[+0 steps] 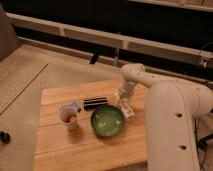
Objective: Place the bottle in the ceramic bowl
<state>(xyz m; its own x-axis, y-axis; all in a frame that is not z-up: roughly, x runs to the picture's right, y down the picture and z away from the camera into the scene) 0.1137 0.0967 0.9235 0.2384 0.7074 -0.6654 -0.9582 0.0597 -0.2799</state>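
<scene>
In the camera view, a wooden desk (60, 150) stands on a tan floor (30, 70), with a dark wall and a pale rail (75, 32) behind it. The robot's white arm (172, 120) fills the right side of the view, and its slimmer forearm bends down over the desk's far right part. The end effector (121, 99) hangs low there, right above the bottle (127, 111). Whether it is spread, pressed together or pinching the bottle cannot be told. The bottle is a small pale shape at the right side of the desk, just beside the right rim of the ceramic bowl (107, 121) and outside it. The glossy green bowl sits near the desk's middle. A flat black bar (95, 103) lies just behind the bowl, to its left. Further left stands a small white cup (69, 114) with something pinkish inside, apart from the bowl.
</scene>
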